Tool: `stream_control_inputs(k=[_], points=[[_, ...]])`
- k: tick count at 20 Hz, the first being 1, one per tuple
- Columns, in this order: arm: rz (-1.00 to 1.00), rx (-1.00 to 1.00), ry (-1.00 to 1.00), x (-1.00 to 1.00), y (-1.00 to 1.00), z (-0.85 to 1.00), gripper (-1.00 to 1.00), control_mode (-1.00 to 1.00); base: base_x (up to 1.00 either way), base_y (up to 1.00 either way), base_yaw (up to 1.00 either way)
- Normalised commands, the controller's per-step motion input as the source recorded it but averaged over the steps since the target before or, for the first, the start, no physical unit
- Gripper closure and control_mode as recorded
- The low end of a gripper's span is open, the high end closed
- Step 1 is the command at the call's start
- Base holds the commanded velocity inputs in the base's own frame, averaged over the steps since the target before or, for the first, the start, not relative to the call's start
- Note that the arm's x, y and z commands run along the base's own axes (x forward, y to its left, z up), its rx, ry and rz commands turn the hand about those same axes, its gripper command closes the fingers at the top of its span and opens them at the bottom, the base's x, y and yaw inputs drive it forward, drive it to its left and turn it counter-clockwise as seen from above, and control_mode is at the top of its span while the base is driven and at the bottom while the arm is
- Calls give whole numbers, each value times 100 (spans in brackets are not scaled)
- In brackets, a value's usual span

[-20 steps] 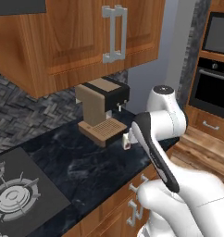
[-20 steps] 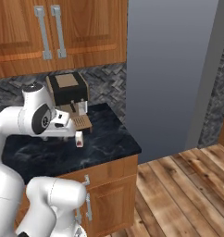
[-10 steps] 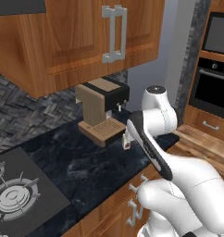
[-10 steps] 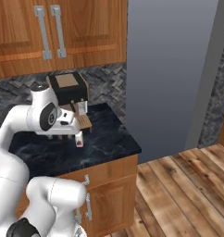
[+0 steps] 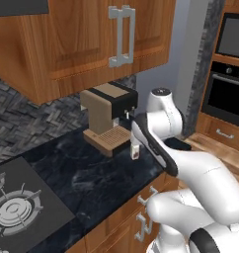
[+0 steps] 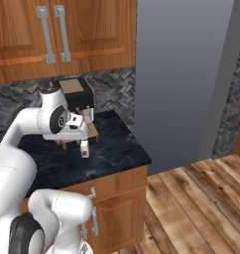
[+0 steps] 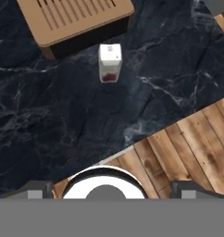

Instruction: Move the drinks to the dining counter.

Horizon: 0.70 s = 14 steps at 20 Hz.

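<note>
A: Where it stands upright, the white carton (image 7: 109, 62) sits on the black marble surface (image 7: 49, 125), just in front of the tan coffee machine (image 5: 109, 117)'s tray.
B: Around it?
A: Gas hob (image 5: 15, 207) well apart, wood cabinets (image 6: 67, 30) above, plank floor (image 6: 191, 208) beyond the edge.
B: Pincer (image 7: 111, 190)?
A: Spread wide, holding nothing, above the carton.

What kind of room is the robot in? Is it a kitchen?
Yes, it looks like a home kitchen. There is a gas hob set in a dark marble counter, a coffee machine under wooden cupboards, and a built-in oven on the right.
</note>
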Motion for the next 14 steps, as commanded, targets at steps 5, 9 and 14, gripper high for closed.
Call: stream_control_inputs(k=[5, 9, 14], points=[[0, 0, 1, 32, 0, -12, -100, -100, 0, 0, 0], [0, 0, 6, 28, 0, -19, -100, -100, 0, 0, 0], [0, 0, 4, 30, 0, -20, -100, -100, 0, 0, 0]])
